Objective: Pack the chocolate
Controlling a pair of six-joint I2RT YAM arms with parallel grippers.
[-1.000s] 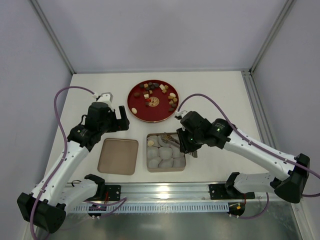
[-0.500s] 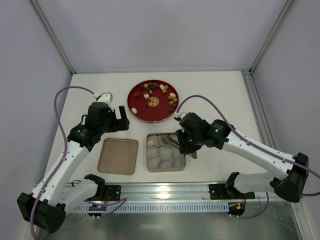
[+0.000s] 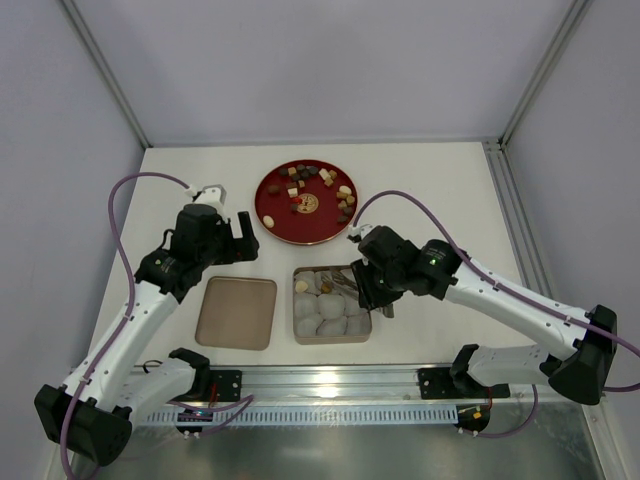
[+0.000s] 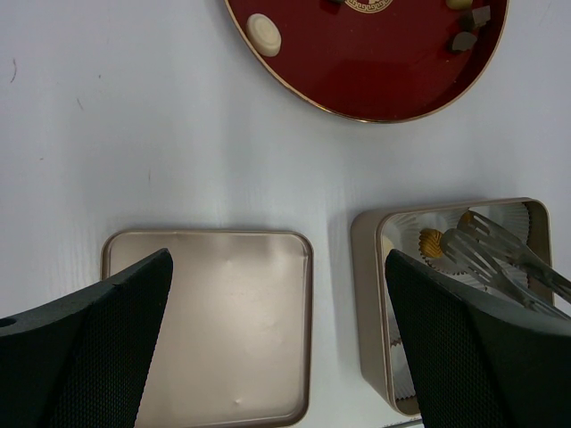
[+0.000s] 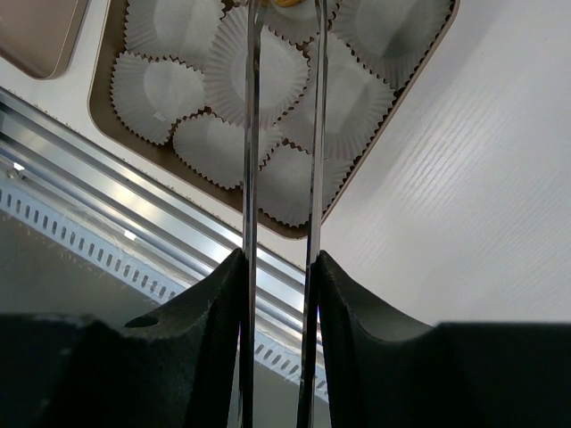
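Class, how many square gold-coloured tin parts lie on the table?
2: the shallow empty lid on the left, and right of it the deeper tin lined with paper cups. None appear hidden.

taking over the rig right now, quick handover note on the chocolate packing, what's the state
Left end effector: open, empty, hovering near the tin lid.
Right end effector: shut on metal tongs, tips over the square tin.
Chocolate: nearly all on the red plate; at least one tan piece sits in the tin.
Left to do: most paper cups look empty; fill them, then likely fit the lid.
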